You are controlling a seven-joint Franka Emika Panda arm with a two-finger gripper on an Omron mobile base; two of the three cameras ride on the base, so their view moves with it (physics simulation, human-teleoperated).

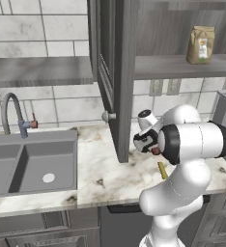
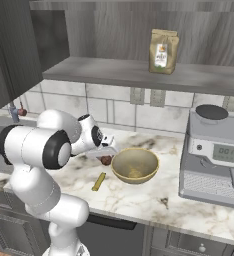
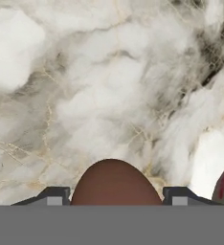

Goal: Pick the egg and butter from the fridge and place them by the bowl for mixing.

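1. We hold a brown egg (image 3: 115, 183) between the two finger tips of the gripper (image 3: 115, 196); in the hand view the jaws are closed to the egg's width, one tip on each flank, and the rounded end points down at the marble counter (image 3: 85, 95).
2. In the right base view the gripper (image 2: 105, 154) hangs low over the counter (image 2: 139, 200), just beside the yellow-tan bowl (image 2: 135, 165) on the side toward the sink (image 1: 33, 164). We cannot tell whether the egg touches the stone yet.
3. The butter (image 2: 99, 181) lies flat on the counter near its front edge, close to the bowl and apart from the gripper, so we judge that half of the task done.
4. We judge the egg light, stiff, smooth and brittle: a hard squeeze or a drop could crack it, and it may roll once freed. The grip across its widest girth looks right; it should be lowered to contact before opening.
5. A brown paper bag (image 2: 163, 51) stands on the shelf above, and a coffee machine (image 2: 214, 155) stands beyond the bowl.
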